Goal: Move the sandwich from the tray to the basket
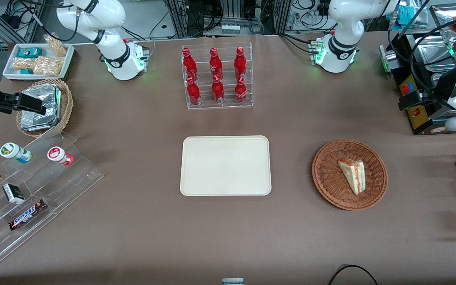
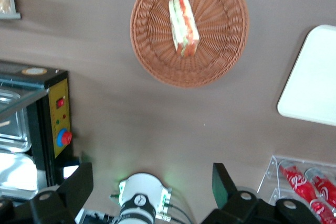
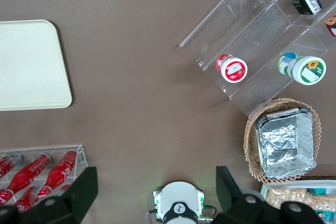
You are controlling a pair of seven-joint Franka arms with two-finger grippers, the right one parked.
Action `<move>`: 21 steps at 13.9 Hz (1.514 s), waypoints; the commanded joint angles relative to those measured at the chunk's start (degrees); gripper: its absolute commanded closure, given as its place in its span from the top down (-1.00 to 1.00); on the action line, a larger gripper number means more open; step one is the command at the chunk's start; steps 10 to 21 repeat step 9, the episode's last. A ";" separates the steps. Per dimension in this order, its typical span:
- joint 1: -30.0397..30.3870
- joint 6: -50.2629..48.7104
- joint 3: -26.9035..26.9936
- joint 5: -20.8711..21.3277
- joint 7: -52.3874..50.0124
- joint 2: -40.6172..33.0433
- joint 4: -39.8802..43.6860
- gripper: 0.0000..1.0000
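the sandwich wedge (image 1: 353,174) lies inside the round wicker basket (image 1: 327,186) on the brown bench (image 1: 228,237), resting near the middle of the weave, with its layered filling showing. the gripper (image 1: 407,103) is up above the bench, farther from the front camera than the basket and toward the working arm's end, its jaws wide apart with nothing between them. the white tray (image 1: 225,166) sits beside the basket, toward the parked arm's end. farther from the front camera than the basket are the clear rack (image 1: 228,106) of red coca-cola bottles (image 1: 217,89) and the oven (image 1: 418,115) with its yellow control panel.
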 commanded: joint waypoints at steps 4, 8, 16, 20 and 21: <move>-0.28 2.47 -2.63 0.54 0.44 -7.86 -6.61 1.00; -0.27 4.95 -3.17 0.02 0.96 -7.61 -6.09 1.00; -0.36 4.69 -3.17 0.02 0.96 -7.17 -5.40 1.00; -0.36 4.69 -3.17 0.02 0.96 -7.17 -5.40 1.00; -0.36 4.69 -3.17 0.02 0.96 -7.17 -5.40 1.00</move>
